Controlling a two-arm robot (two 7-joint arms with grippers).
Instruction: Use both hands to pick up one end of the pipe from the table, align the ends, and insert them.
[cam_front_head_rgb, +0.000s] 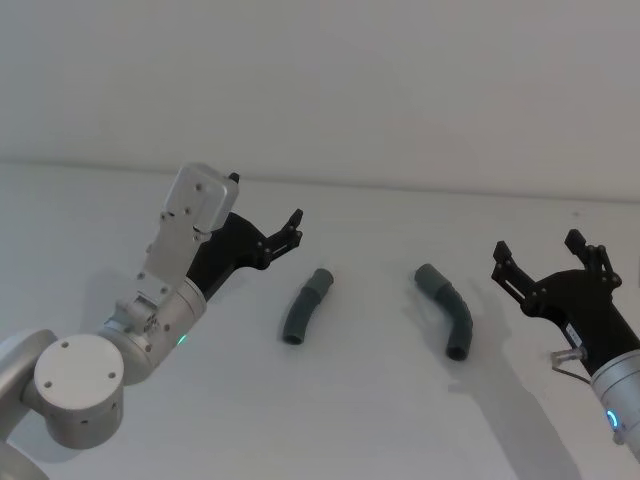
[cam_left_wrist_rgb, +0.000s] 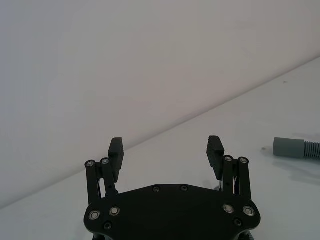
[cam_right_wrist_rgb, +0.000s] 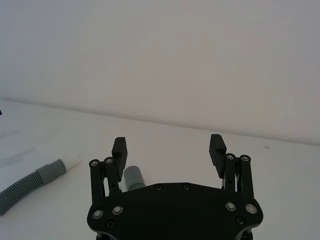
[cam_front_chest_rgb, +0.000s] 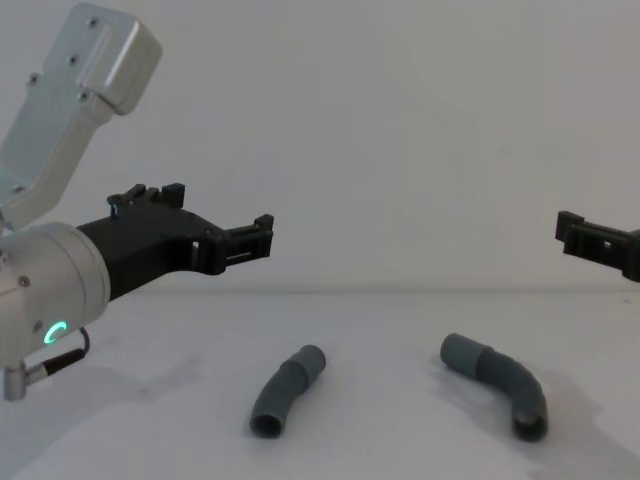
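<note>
Two dark grey bent pipe pieces lie apart on the white table (cam_front_head_rgb: 380, 420). The left piece (cam_front_head_rgb: 306, 305) (cam_front_chest_rgb: 287, 390) rests with an open round mouth toward me. The right piece (cam_front_head_rgb: 447, 308) (cam_front_chest_rgb: 497, 380) curves the other way. My left gripper (cam_front_head_rgb: 264, 200) (cam_front_chest_rgb: 220, 212) hovers open above the table, behind and left of the left piece. My right gripper (cam_front_head_rgb: 538, 248) (cam_front_chest_rgb: 600, 240) hovers open to the right of the right piece. Nothing sits between the left gripper's (cam_left_wrist_rgb: 165, 150) or the right gripper's (cam_right_wrist_rgb: 169, 147) fingers. In the right wrist view, one piece (cam_right_wrist_rgb: 30, 182) shows a whitish tip past a grey collar.
A plain pale wall rises behind the table's back edge (cam_front_head_rgb: 400, 188). Bare table surface lies between the two pieces and in front of them.
</note>
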